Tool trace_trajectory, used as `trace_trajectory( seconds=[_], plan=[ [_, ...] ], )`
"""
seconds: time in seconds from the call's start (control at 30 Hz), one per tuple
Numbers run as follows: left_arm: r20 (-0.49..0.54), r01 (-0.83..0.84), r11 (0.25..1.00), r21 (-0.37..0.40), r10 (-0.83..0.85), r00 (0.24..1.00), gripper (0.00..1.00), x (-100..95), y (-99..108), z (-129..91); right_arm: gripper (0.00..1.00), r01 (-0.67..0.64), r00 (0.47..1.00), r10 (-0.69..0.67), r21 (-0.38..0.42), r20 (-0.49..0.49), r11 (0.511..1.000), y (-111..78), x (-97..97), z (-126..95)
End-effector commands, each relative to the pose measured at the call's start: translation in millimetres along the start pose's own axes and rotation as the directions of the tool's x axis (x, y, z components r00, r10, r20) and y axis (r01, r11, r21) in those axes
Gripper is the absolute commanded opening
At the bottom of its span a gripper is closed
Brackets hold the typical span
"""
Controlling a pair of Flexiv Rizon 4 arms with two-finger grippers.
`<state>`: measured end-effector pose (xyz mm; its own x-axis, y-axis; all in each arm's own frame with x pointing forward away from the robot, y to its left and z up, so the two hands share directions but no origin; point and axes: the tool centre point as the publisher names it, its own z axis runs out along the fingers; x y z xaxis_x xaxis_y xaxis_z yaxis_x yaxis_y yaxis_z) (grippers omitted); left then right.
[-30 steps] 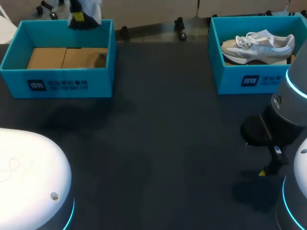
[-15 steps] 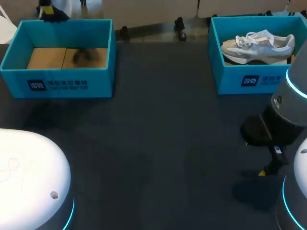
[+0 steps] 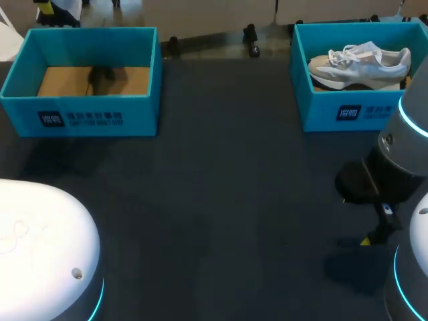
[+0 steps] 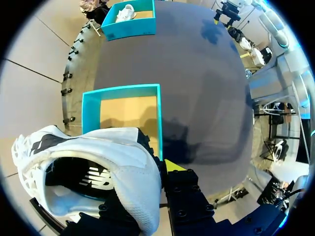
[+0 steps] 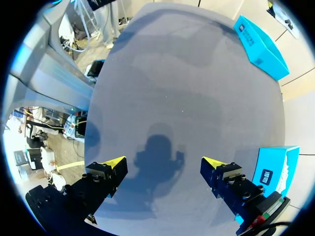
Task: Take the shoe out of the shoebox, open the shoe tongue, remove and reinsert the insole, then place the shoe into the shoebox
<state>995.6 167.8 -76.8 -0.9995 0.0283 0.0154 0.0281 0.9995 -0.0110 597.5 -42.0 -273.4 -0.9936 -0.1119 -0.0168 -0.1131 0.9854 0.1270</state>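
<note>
Shoe (image 4: 98,162) farther left beyond the shoebox (image 4: 123,89), tight between left fingers (image 4: 172,165); right fingers (image 5: 110,165) apart.

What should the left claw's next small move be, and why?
Probably lower the white shoe onto the table beside the shoebox: the left claw holds it lifted clear of the box, and the tongue work likely needs the open right claw, which hangs over the table.

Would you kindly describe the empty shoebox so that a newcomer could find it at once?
On the dark table, two teal shoeboxes stand along the far edge. The empty shoebox is the one at the far left. Unlike the right shoebox, which holds a white sneaker, it shows only a bare brown cardboard floor.
</note>
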Motion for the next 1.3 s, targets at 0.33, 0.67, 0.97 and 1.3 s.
trace_trajectory(
  seconds=[0.33, 0.67, 0.97, 1.3],
  plan=[
    [-0.002, -0.048, 0.999, -0.013, 0.047, 0.999, 0.00, -3.6, 1, 0, 1.00, 0.001, 1.000, -0.001, 0.000, 0.002, 1.000, -0.3, 0.9, 1],
    [-0.051, -0.404, 0.910, -0.088, 0.401, 0.915, 0.00, -12.6, 39, 6, 1.00, 0.001, 1.000, -0.001, 0.000, 0.002, 1.000, -0.3, 0.9, 1],
    [-0.070, -0.613, 0.781, -0.115, 0.609, 0.790, 0.00, -19.1, 70, 5, 1.00, 0.001, 1.000, -0.001, 0.000, 0.002, 1.000, -0.3, 0.9, 1],
    [-0.062, -0.676, 0.725, -0.132, 0.674, 0.736, 0.00, -25.4, 82, 6, 1.00, 0.001, 1.000, -0.001, 0.000, 0.002, 1.000, -0.3, 0.9, 1]
  ],
)
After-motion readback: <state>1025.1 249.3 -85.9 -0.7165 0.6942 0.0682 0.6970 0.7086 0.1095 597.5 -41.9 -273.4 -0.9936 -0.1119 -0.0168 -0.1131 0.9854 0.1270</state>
